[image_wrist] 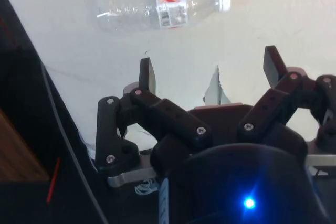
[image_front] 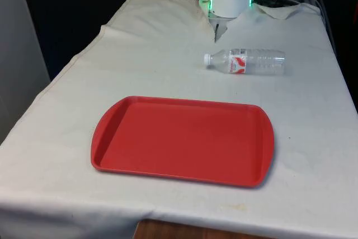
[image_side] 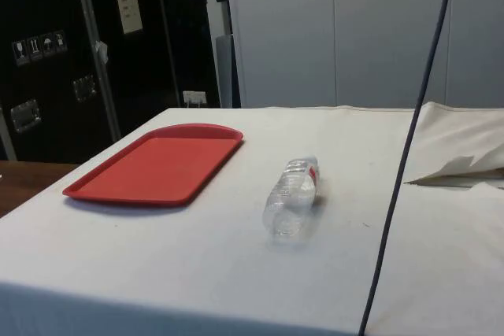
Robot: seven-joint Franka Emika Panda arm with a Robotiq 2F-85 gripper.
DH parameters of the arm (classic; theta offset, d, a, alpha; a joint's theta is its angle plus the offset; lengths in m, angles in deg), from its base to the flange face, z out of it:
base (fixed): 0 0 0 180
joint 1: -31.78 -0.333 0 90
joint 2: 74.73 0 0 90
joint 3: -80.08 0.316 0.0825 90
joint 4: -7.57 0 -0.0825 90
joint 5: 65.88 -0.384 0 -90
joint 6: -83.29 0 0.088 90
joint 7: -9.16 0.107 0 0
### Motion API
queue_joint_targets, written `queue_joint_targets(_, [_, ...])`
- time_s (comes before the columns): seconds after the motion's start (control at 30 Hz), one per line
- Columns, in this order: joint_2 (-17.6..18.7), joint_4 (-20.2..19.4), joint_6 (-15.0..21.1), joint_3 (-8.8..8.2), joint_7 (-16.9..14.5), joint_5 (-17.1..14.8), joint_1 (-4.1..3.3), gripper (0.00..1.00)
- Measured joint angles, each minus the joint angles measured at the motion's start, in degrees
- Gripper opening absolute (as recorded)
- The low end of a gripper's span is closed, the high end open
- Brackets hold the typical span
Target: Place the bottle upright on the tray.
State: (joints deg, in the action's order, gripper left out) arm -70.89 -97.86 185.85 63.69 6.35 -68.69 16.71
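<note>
Bottle (image_front: 245, 62) lies sideways beyond tray (image_front: 183, 140), so unplaced (cap on); gripper (image_wrist: 210, 74) above it, fingers apart, empty.

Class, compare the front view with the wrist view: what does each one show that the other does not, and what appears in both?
Front view alone: the red tray, nothing on it, lying nearer the camera than the bottle, and the robot's base at the table's far end.

Wrist view alone: the gripper, fingers spread wide apart and holding nothing, some way from the bottle.

Both: the clear plastic bottle with its white cap and red-and-white label, lying on its side on the white cloth, untouched.
</note>
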Motion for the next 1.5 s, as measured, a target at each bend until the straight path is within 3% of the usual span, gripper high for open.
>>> queue_joint_targets(0.2, [-1.3, -2.2, 0.6, 0.86, 0.7, 0.0, 0.00, 1.00])
queue_joint_targets(0.53, [-6.7, -9.5, 2.9, 2.81, 2.7, 0.5, 0.00, 1.00])
queue_joint_targets(1.5, [-19.4, -23.5, 5.8, 5.84, 5.9, 3.3, 0.00, 1.00])
